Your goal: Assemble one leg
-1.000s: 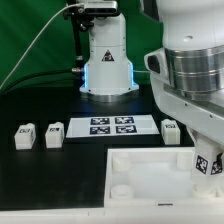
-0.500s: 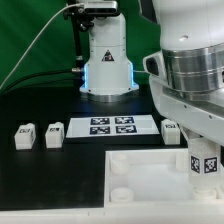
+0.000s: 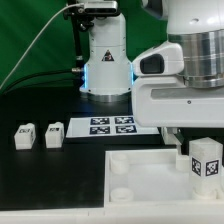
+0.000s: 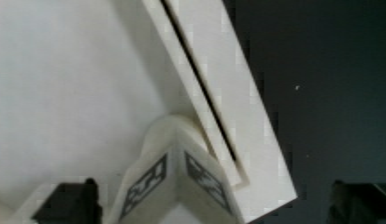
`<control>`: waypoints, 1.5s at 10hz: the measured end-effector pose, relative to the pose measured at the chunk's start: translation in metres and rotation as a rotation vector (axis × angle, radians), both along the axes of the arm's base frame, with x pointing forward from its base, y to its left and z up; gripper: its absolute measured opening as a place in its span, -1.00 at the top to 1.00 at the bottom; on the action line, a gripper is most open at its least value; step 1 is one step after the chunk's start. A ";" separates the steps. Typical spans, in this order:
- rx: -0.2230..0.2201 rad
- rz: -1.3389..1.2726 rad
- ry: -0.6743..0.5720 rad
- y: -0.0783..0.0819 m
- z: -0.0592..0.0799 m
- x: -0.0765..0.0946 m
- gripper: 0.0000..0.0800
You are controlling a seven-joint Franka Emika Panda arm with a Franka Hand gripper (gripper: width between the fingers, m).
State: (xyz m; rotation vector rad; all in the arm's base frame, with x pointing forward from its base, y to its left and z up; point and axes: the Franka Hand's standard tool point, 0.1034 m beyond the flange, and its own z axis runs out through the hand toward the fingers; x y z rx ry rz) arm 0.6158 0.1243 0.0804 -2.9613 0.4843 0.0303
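You see the leg (image 3: 206, 160) standing on the white panel (image 3: 135, 175) at its corner on the exterior view's right, the gripper (image 4: 204, 200) spread open around it; lifting carelessly could tip it.

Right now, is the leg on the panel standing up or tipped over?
Standing up: the leg sits upright on the panel's corner, tag facing the camera, nothing gripping it.
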 end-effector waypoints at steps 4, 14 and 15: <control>-0.047 0.581 -0.117 -0.005 0.002 0.009 -0.62; 0.020 -0.218 -0.013 -0.014 -0.001 0.013 0.22; 0.032 -0.395 0.015 -0.016 -0.001 0.013 0.22</control>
